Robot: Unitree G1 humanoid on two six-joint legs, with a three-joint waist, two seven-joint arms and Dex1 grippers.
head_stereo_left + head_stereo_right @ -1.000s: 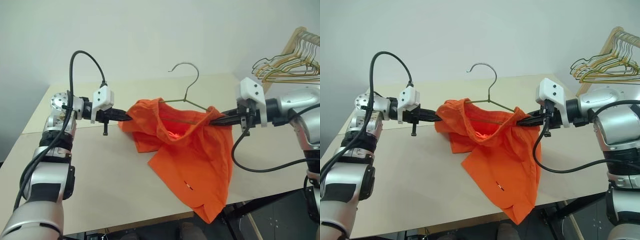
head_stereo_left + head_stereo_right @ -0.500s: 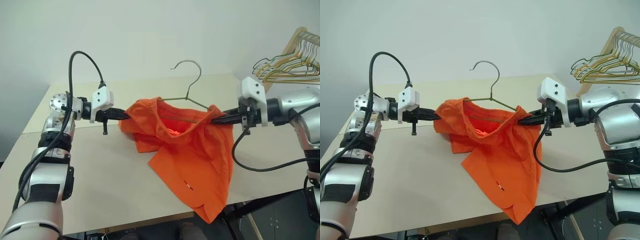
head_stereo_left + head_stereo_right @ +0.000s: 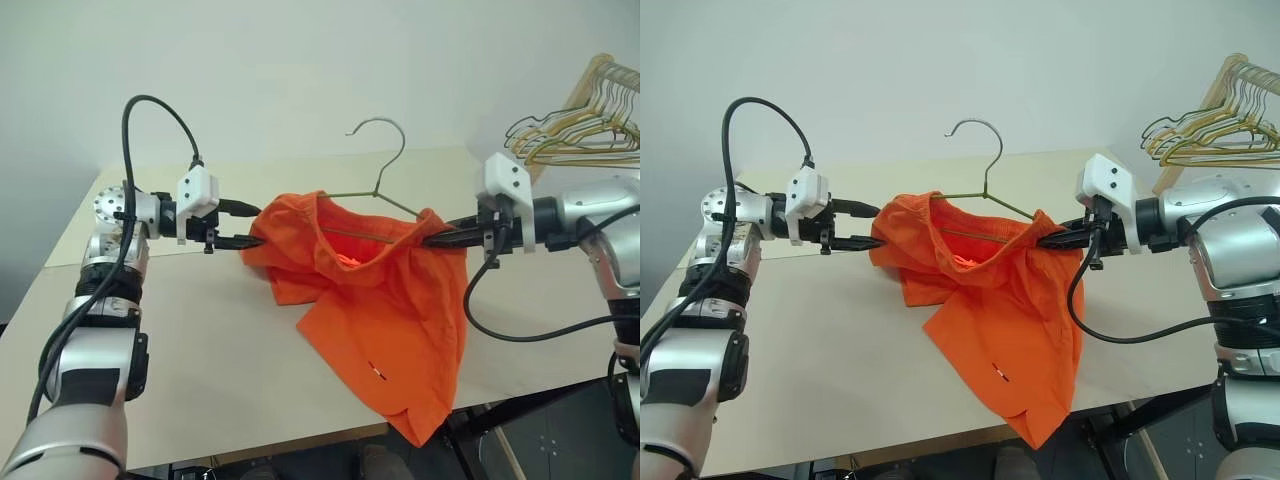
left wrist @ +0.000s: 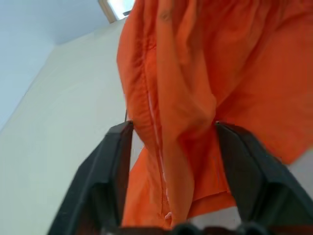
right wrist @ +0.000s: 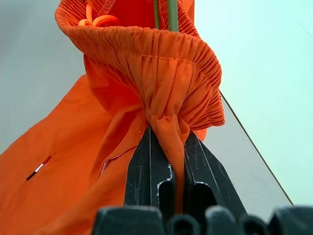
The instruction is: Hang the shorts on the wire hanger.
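We see the shorts [image 3: 375, 300] held up above the pale table [image 3: 200, 370], threaded on the wire hanger [image 3: 372, 190], whose hook rises above the waistband while its lower bar runs through the open waist. Our right gripper [image 3: 432, 239] has its two black fingers pressed together on a gathered bunch of the elastic waistband at the right end of the shorts; in the right wrist view the fabric is squeezed in the narrow slot between the fingers [image 5: 146, 171], and the hanger's wire passes up through the waistband beyond. Our left gripper [image 3: 246, 225] sits at the left edge of the shorts with its fingers spread apart, one above the other; in the left wrist view a fold of orange cloth hangs in the gap between the two fingers [image 4: 110, 171], without being squeezed. Most of the shorts droop from the right-hand grip, one leg hanging down past the near edge of the table, a tiny white mark [image 3: 376, 371] showing on it. At the far right, beyond the right arm, we see a bunch of wire hangers [image 3: 580, 125] on a wooden rack [image 3: 580, 90], well apart from the shorts.
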